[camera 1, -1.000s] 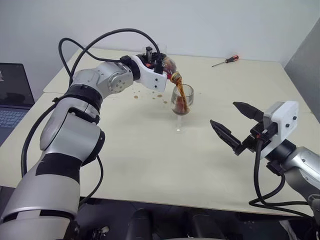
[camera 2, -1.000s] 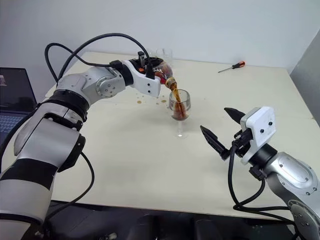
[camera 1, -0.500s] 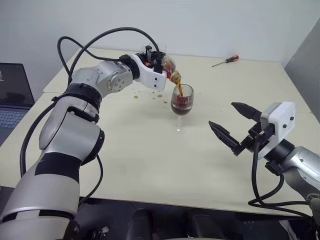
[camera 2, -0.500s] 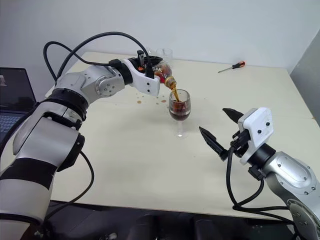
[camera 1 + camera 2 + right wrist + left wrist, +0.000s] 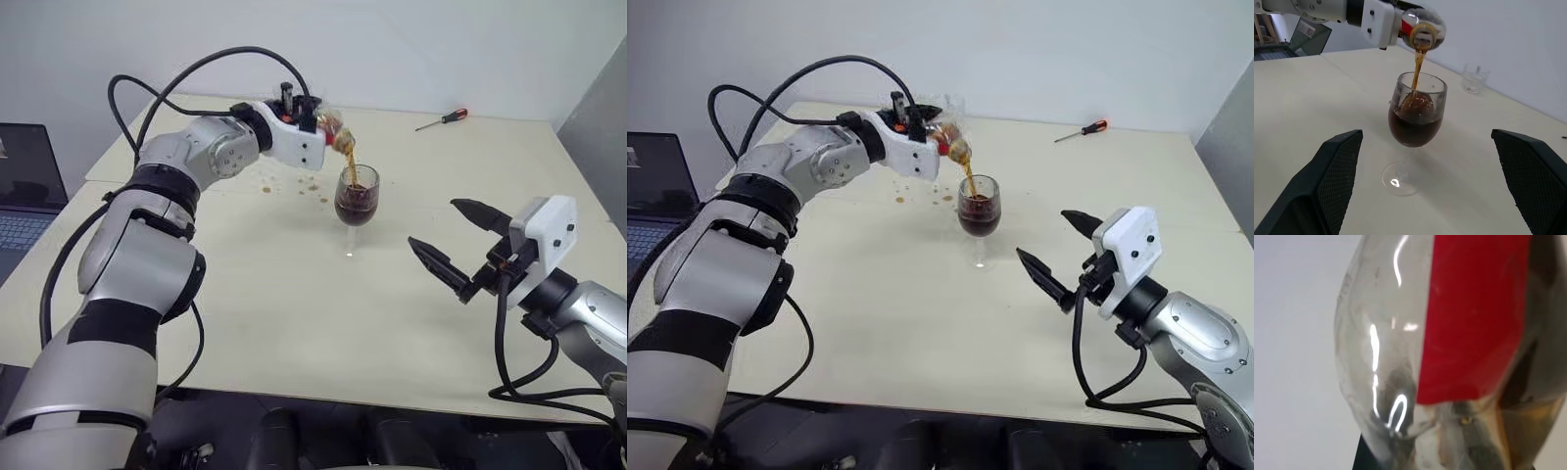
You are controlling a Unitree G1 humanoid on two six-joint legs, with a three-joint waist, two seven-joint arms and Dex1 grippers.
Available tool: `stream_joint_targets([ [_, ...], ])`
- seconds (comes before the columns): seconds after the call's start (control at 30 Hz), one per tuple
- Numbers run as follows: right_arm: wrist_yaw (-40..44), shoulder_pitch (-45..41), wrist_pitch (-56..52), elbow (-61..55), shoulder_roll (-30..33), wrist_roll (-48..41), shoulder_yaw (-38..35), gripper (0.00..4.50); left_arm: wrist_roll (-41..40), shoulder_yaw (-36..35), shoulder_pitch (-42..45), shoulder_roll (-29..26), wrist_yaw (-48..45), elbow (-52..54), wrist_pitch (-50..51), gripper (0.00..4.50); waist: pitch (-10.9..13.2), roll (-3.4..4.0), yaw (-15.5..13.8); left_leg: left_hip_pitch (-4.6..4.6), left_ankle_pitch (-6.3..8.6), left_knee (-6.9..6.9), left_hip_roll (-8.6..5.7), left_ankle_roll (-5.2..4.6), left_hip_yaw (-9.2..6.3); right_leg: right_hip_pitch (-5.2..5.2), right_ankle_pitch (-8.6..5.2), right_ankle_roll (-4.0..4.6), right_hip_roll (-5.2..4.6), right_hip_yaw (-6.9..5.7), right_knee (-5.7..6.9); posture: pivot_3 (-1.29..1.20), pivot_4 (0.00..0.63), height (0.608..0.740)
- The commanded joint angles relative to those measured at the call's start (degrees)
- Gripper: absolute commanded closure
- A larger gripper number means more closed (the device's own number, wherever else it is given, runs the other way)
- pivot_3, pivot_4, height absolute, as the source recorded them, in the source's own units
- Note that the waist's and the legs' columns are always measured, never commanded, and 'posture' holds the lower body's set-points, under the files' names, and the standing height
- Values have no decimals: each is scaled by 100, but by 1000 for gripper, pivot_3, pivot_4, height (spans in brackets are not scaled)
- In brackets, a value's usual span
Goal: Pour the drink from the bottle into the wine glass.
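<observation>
Risk, as I judge it: the wine glass (image 5: 1416, 120) stands on a thin stem, already over half full, near the middle of the table (image 5: 294, 294); a slight drift of the bottle (image 5: 1422, 22) would send the drink (image 5: 1417, 66) past the rim, adding to the brown drops (image 5: 294, 188) beside it. The left gripper (image 5: 306, 122), reaching level, is clenched on the tipped bottle just above the rim. The right gripper (image 5: 468, 245) hangs nearby, fingers spread, grasping nothing.

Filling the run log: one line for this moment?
left gripper: shut on bottle | drink: streaming into wine glass | right gripper: open, idle
</observation>
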State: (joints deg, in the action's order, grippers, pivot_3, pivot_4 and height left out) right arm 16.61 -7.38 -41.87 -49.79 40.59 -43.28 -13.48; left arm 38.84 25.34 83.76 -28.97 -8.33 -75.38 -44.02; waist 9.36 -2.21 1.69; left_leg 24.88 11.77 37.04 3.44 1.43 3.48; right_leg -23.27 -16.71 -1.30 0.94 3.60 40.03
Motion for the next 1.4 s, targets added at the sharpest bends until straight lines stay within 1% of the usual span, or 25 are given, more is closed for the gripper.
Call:
stream_joint_targets([
  [0.03, 85, -77, 103, -103, 61, 42, -61, 0, -846, -627, -62, 125, -693, 37, 123, 3814, 0, 0, -2, 0, 0, 0, 0, 0, -1, 1, 0, 0, 0, -1, 0, 0, 150, 740],
  [0.2, 144, -261, 95, -56, 41, -10, -26, 0, -1774, -1357, -239, 325, -1624, 101, 508, 3816, 0, 0, 1, -1, 0, 3, 0, 0, 0, 1, 0, 1, 1, -1, 4, 0, 150, 740],
  [0.27, 155, -489, 73, -28, 38, -77, 25, 0, -2291, -1800, -409, 368, -2003, 103, 943, 3816, 0, 1, 15, -1, 0, 5, 0, 0, -1, 2, 0, 1, 2, -1, 6, 0, 150, 740],
  [0.33, 168, -769, 22, 23, 47, -134, 113, 0, -2939, -2389, -605, 421, -2257, 154, 1515, 3816, -1, 2, 36, -10, -1, 5, 1, 0, -2, 2, 0, 1, 3, 5, 12, 0, 150, 740],
  [0.4, 173, -1031, -77, 113, 53, -193, 218, 0, -3388, -2823, -772, 441, -2262, 260, 1982, 3816, -1, 3, 43, -13, -1, 6, 5, 0, -5, 2, 0, 1, 7, 5, 21, 0, 150, 740],
  [0.47, 305, -1387, -164, 238, 70, -251, 401, 0, -3759, -3204, -1021, 418, -2048, 376, 2409, 3816, -2, 3, 43, -13, -1, 9, 7, 0, -6, 1, 0, 1, 8, -2, 28, 0, 150, 740],
  [0.6, 516, -2111, -319, 535, 86, -354, 620, 0, -4218, -3711, -1614, 385, -1584, 684, 2924, 3817, -1, 2, 27, -13, -2, 19, 7, -1, -9, 1, 0, 1, 8, -4, 42, 0, 150, 740],
  [0.73, 685, -2428, -409, 725, 101, -428, 697, 0, -4461, -3940, -2235, 443, -1255, 1186, 3207, 3817, -1, 0, 10, -11, -2, 40, 13, -1, -13, -2, 0, 1, 0, 0, 60, 0, 150, 740],
  [0.87, 910, -2680, -648, 842, 149, -528, 955, 0, -4638, -4069, -2845, 537, -1075, 1660, 3371, 3817, -1, 0, -6, -3, -1, 70, 19, -2, -12, -1, -1, 1, -4, -2, 78, 0, 150, 740],
  [1.03, 1114, -2793, -673, 1007, 166, -492, 1054, 0, -4985, -4264, -3280, 749, -1232, 1891, 3449, 3817, -1, -4, -18, 1, 0, 83, 17, -3, -11, 4, -1, 1, -11, -4, 82, 0, 150, 740],
  [1.23, 1283, -2855, -810, 1078, 271, -484, 1135, 0, -4997, -4261, -3607, 819, -983, 1970, 3419, 3817, -1, -4, 2, 0, 0, 81, 15, -3, -12, 3, 0, 1, -3, -5, 82, 0, 150, 740],
  [1.27, 1301, -2858, -843, 1082, 288, -481, 1155, 0, -4997, -4257, -3642, 826, -959, 1981, 3414, 3091, -1, -4, 9, -1, 0, 81, 15, -3, -13, 3, 0, 1, -2, -4, 83, 0, 150, 740],
  [1.37, 1293, -2886, -879, 1137, 298, -371, 1238, 0, -5036, -4271, -3732, 873, -904, 2015, 3429, 2261, -1, -4, 12, -3, 0, 80, 15, -3, -14, 3, 0, 1, -1, -5, 83, 0, 150, 740],
  [1.4, 1291, -2898, -879, 1163, 295, -332, 1260, 0, -5044, -4267, -3780, 904, -891, 2045, 3433, 1849, -1, -4, 12, -3, 0, 80, 15, -3, -14, 3, 0, 1, -1, -5, 83, 0, 150, 740],
])
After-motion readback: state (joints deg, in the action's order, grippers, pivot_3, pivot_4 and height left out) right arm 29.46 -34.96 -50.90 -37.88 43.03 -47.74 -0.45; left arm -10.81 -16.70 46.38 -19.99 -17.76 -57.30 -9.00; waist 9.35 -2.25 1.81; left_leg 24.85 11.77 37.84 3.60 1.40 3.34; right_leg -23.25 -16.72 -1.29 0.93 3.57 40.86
